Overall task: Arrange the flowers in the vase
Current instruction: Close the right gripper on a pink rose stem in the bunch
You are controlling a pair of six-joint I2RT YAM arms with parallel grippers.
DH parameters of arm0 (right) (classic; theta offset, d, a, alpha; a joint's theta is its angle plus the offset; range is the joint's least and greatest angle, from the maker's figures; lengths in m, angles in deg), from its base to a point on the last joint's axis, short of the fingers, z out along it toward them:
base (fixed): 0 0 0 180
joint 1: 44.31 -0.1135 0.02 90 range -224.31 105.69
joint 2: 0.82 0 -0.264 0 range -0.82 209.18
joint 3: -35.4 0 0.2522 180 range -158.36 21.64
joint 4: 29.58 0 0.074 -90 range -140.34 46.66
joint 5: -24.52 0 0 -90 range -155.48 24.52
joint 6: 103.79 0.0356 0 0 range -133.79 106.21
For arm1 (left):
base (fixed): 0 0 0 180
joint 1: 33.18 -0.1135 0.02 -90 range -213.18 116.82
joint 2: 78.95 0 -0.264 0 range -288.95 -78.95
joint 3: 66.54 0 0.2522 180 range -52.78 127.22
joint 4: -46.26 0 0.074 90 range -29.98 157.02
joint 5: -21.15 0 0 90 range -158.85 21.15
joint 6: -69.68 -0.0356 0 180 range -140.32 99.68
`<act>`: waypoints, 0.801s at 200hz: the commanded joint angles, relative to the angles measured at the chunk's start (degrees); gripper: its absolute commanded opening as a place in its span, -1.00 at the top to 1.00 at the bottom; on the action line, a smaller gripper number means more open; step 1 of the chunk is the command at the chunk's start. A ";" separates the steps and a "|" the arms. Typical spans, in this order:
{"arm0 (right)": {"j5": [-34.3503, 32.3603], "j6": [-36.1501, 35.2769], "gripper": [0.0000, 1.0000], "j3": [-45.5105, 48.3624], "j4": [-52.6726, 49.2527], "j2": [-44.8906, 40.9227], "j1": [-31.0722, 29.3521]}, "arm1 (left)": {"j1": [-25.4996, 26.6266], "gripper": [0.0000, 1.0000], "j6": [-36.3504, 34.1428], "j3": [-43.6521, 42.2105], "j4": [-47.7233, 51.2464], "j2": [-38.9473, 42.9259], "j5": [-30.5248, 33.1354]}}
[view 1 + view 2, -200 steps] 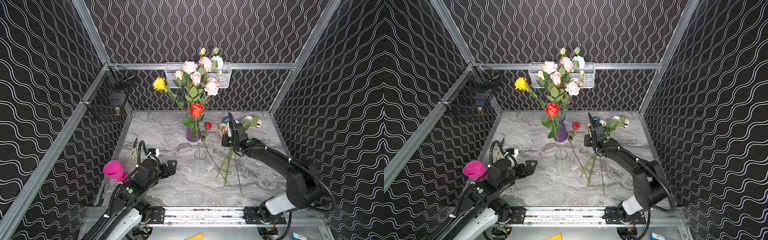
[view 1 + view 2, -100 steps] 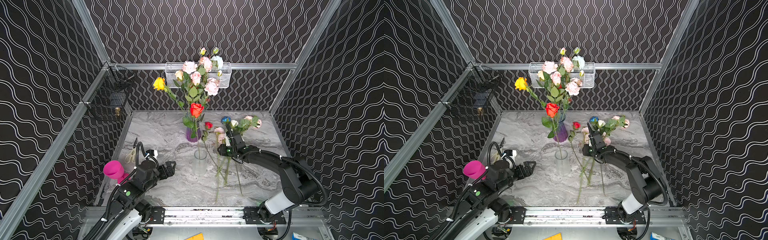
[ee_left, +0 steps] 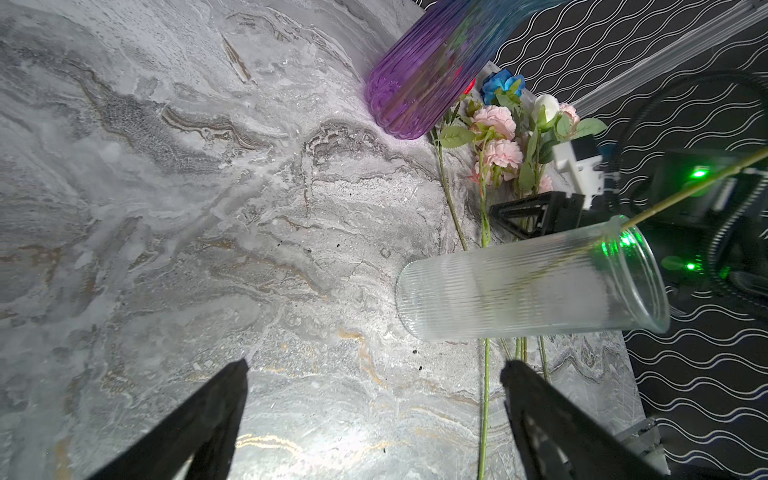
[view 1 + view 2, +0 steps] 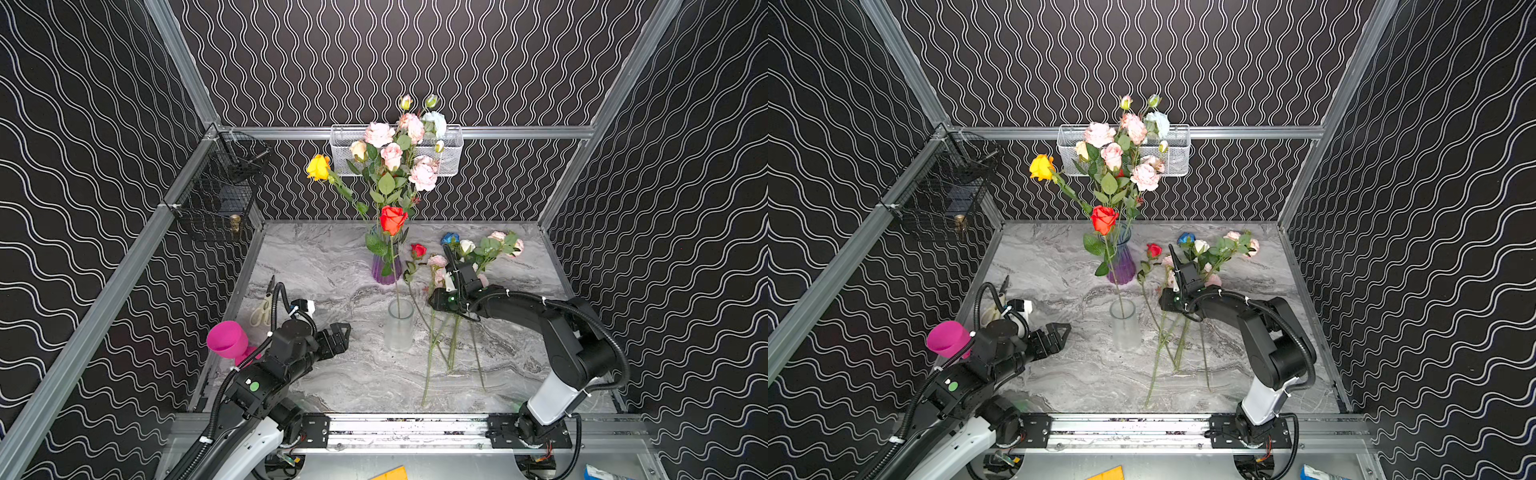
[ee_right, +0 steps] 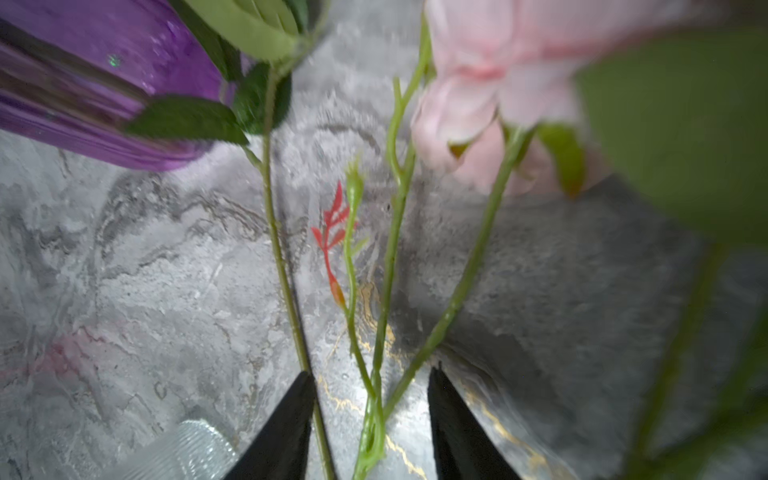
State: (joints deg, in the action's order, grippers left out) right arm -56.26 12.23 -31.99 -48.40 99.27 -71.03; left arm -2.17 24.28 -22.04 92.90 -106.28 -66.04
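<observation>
The loose green-stemmed roses lie on the grey marble worktop toward its far right corner, beside the clear ribbed glass vase. We judge the step is picking. The right gripper sits low, jaws apart astride a few stems, pinching nothing. Next it must close on one stem only. The left gripper is spread wide and empty.

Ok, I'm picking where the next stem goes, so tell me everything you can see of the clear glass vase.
The clear glass vase is a straight, finely ribbed, see-through cylinder with an open round mouth. It stands upright on the marble table, nearer the arms than the purple vase and apart from it. One red rose stem stands in it, leaning on the rim. Loose flowers lie beside it.
</observation>
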 commanded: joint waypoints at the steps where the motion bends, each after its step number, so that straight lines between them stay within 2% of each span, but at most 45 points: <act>1: 1.53 1.82 0.06 0.44 -0.65 1.73 -0.50 | -0.13 -0.97 -0.85 -0.33 0.03 0.73 0.96; 35: 0.08 2.14 0.13 -0.82 -0.61 4.24 -0.96 | -0.10 -0.97 -1.80 -0.12 0.35 0.41 1.56; 45: -0.55 2.15 0.27 -1.71 -0.62 4.97 -0.97 | -0.14 -0.97 -1.81 -0.16 0.09 0.18 1.59; 65: -0.58 2.45 0.70 -2.52 -0.08 4.30 -0.63 | -0.15 -0.97 -1.45 -0.07 -0.23 -0.12 1.50; 77: 0.58 2.97 0.84 -1.62 1.75 2.12 -0.38 | -0.09 -0.97 -1.39 0.06 -0.06 0.01 1.54; 97: 1.55 3.27 0.97 -1.62 3.27 -0.67 0.46 | -0.11 -0.97 -1.56 0.15 0.01 0.43 2.01; 160: 2.48 4.14 1.00 1.49 10.11 -10.76 0.77 | -0.11 -0.97 -1.74 0.89 0.16 0.46 2.60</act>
State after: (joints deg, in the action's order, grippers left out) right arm -54.45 15.29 -31.88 -43.81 92.19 -70.24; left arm -2.22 23.19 -22.00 93.60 -105.67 -64.35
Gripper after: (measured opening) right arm 0.057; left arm 0.984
